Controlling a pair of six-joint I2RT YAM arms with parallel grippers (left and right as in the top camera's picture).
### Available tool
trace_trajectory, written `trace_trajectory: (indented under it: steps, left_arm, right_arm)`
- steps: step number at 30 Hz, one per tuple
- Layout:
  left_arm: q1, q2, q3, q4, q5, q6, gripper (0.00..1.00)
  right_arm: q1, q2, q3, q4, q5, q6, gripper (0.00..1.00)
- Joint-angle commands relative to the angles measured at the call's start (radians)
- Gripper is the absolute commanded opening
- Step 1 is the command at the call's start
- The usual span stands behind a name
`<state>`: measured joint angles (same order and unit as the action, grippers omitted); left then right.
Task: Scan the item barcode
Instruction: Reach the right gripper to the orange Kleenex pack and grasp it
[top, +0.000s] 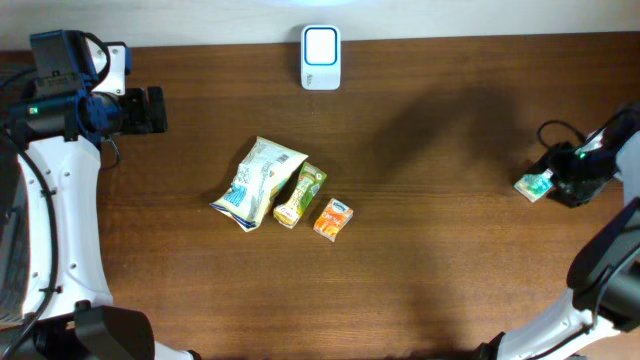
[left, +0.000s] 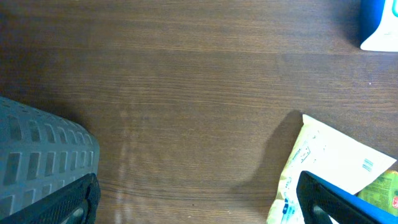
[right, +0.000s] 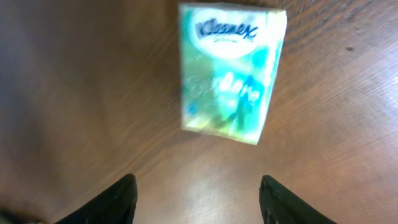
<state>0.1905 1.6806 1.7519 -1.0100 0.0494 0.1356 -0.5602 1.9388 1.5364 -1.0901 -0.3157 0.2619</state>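
The Kleenex tissue pack (right: 231, 74) lies flat on the table (top: 450, 260) at the overhead view's 3 o'clock edge, just ahead of the right gripper (right: 199, 190), whose fingers stand apart around nothing, while the left gripper (left: 196, 186), at 10 o'clock, gapes wide and empty.

The left arm (top: 55, 200) runs up along the table's (top: 450, 280) left edge, and its wrist sits near the back left corner. The left gripper (top: 155, 110) points inward along the back edge with its fingers (left: 50, 174) spread wide. The right arm (top: 610, 260) reaches up the right edge. The right gripper (right: 199, 205) aims down at the surface, its fingers (right: 115, 202) parted and holding nothing.
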Motion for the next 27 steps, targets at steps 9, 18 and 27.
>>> trace_trajectory:
  steps: [9, 18, 27]
  left_arm:
    - [0.004, 0.008, 0.003, 0.002, 0.01, 0.016, 0.99]
    - [0.004, 0.008, 0.003, 0.002, 0.01, 0.016, 0.99]
    - [0.004, 0.008, 0.003, 0.002, 0.01, 0.016, 0.99]
  right_arm:
    - [0.464, -0.108, -0.003, -0.094, -0.126, -0.04, 0.61]
    - [1.049, -0.064, -0.21, 0.301, -0.113, 0.282, 0.6]
    - [1.234, -0.047, -0.284, 0.463, -0.092, 0.365, 0.55]
